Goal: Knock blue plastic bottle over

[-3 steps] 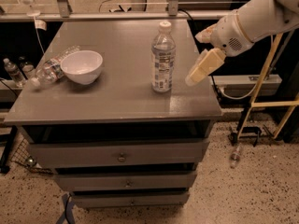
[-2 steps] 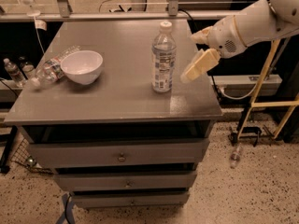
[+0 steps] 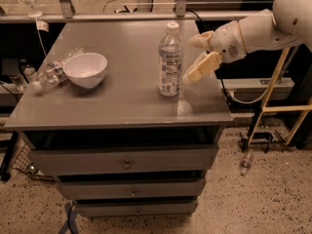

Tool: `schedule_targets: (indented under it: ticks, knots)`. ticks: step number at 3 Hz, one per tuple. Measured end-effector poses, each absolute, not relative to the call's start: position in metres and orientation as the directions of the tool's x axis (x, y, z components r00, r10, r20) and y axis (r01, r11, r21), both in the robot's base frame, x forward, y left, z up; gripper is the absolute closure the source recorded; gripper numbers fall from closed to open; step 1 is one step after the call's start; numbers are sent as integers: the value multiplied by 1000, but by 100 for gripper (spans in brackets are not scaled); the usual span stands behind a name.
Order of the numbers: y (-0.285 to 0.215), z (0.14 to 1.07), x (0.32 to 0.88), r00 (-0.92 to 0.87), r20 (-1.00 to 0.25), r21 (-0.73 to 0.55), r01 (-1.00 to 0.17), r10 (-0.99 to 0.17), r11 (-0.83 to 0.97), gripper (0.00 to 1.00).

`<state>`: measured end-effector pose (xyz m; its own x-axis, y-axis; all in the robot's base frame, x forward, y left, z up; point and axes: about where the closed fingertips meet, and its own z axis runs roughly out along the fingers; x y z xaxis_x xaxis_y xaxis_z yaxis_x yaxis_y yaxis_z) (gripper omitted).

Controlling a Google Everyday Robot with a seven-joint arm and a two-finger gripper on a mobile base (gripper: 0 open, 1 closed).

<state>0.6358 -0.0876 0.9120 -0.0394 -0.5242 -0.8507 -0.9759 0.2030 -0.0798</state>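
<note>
Tabletop: grey, carried on a cabinet with drawers below its near edge.

Blue plastic bottle: standing upright on the tabletop, right of centre, white cap on top, wide printed label around its middle. It is not tipped.

Pincer: held above the right part of the tabletop, just to the right of the blue plastic bottle, at about the height of its shoulder and label. Its two pale fingers are spread, one higher and farther, one lower and nearer, with nothing between them. The lower finger points down and left toward the bottle. There appears to be a narrow gap between fingertip and bottle, though contact cannot be ruled out from this angle.

Arm: white, reaching in from the upper right.

White bowl: upright on the left part of the tabletop, well apart from the blue plastic bottle.

Smaller bottle: clear, lying on its side at the left edge, just beside the white bowl, possibly touching it.

Floor: speckled, with a small bottle lying to the right of the cabinet.
</note>
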Motion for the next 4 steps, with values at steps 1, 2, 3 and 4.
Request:
schedule_targets:
  ticks: [1,2,3,4]
  knots:
    - [-76,912,635,-22,-872,-65,-985,-490,161,0]
    - [-65,914,630,-7,-882,-59,-990,-471,126,0]
    - [-52,918,624,11,-889,-58,-994,-458,89,22]
    - [-47,919,622,14,-892,-54,-996,-451,76,46]
